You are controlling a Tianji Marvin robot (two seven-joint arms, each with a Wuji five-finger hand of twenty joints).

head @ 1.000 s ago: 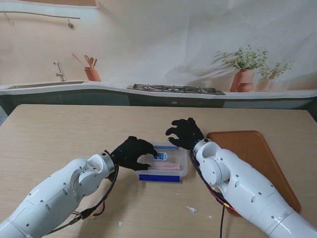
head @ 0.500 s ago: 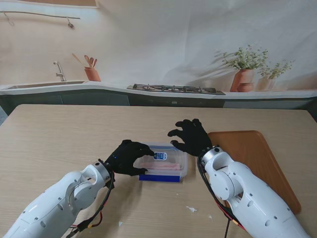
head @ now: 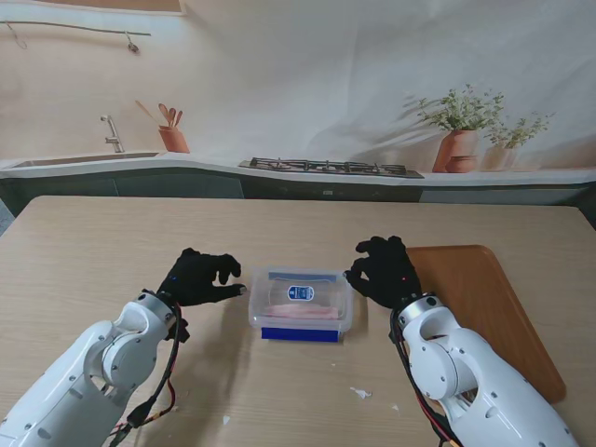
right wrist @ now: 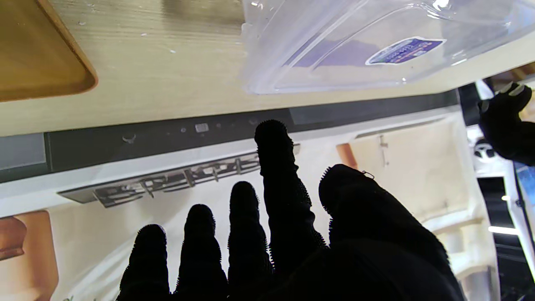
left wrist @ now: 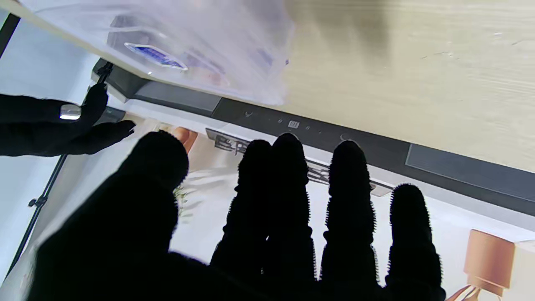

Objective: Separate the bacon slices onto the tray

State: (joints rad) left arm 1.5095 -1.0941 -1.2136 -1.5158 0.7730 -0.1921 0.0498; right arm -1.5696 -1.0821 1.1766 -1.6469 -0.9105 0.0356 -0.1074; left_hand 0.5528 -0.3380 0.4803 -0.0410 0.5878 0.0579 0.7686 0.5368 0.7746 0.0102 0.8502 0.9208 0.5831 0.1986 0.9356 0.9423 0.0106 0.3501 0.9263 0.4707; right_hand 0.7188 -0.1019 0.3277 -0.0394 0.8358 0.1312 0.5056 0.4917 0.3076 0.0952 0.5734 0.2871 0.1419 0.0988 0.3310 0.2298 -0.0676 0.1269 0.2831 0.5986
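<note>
Your clear bacon container [head: 301, 304] sits mid-bench [head: 112, 242], lid on, between both robot hands. The left robot hand [head: 197, 277] and right robot hand [head: 384, 271] flank it, fingers spread, holding nothing. The wooden tray [head: 484, 298] lies toward the bench's right edge.

Light wooden bench [head: 112, 242] before a printed kitchen backdrop: sink with faucet [head: 112, 135], utensil pot [head: 172, 138], gas hob [head: 326, 167], two terracotta potted plants [head: 461, 130], pale wall under soft light.
</note>
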